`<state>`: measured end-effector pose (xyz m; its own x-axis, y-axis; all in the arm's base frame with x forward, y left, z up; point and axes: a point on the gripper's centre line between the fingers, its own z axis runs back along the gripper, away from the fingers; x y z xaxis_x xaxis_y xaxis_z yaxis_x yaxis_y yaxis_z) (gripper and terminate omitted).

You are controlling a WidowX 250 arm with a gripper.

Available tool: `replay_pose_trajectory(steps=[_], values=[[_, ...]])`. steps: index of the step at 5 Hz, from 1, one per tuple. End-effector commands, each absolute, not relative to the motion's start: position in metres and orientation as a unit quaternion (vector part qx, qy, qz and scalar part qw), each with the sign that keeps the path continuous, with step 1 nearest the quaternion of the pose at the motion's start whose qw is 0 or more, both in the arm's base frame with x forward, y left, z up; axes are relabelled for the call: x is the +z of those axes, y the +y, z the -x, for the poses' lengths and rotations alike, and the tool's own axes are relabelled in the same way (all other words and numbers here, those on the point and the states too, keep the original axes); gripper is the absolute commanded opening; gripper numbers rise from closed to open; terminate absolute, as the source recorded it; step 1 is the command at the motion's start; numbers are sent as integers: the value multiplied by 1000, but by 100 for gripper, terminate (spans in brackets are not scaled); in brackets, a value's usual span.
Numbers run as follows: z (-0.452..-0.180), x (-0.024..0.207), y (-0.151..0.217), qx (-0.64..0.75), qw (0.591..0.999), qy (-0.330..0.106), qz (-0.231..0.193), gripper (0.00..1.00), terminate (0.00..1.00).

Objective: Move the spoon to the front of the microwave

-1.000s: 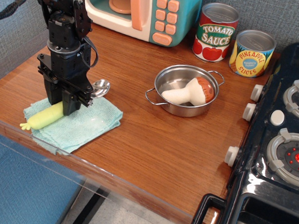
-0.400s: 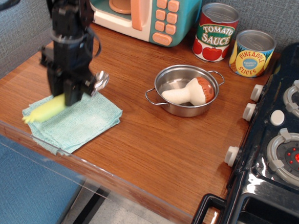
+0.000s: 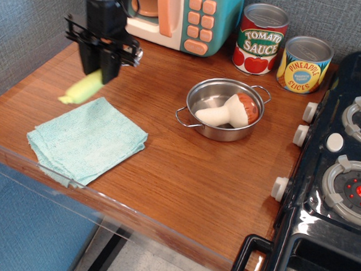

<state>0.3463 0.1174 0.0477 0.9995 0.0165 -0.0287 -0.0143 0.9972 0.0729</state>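
While my tool point(image 3: 105, 65) hangs in the upper left of the frame, it is clamped on the spoon point(image 3: 84, 89), gripping high on the yellow-green handle. That handle slants down and to the left below the fingers, clear of the bench point(image 3: 184, 167), and only a glint of the metal bowl shows beside the tool on its right. So the spoon is airborne, above bare wood between the cloth point(image 3: 87, 141) in the lower left and the microwave point(image 3: 176, 14) along the top edge.

What worries me first is the grip itself. I hold the spoon off-centre, with most of its length hanging free, so I judge it could swivel between the fingers or slip out if I move sharply. A drop from here could send it skidding toward the bench's left edge.

Second, the microwave sits just behind my tool. Its peach door handle juts forward, and I could clip it, or nudge the whole oven back, if I carry too far toward the top of the frame.

Further right, the pan point(image 3: 223, 107) with the mushroom point(image 3: 228, 111) is well apart and I expect no trouble there; the two cans point(image 3: 282, 53) and the stove point(image 3: 338, 184) are farther still.
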Motion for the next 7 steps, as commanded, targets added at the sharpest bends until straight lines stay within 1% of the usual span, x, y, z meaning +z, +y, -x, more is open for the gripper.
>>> replay_pose_trajectory(steps=[1, 2, 3, 4, 5, 6, 7], values=[[-403, 29, 94, -10, 998, 27, -48, 0, 0], [-413, 24, 84, -24, 998, 28, -59, 0, 0], [-417, 32, 76, -34, 997, 11, -63, 0, 0], [-412, 44, 74, -32, 997, -11, -65, 100, 0], [-400, 60, 73, -39, 996, -52, -60, 100, 0], [-387, 78, 70, -48, 994, -83, -47, 100, 0], [-376, 83, 68, -56, 994, -91, -37, 100, 0]])
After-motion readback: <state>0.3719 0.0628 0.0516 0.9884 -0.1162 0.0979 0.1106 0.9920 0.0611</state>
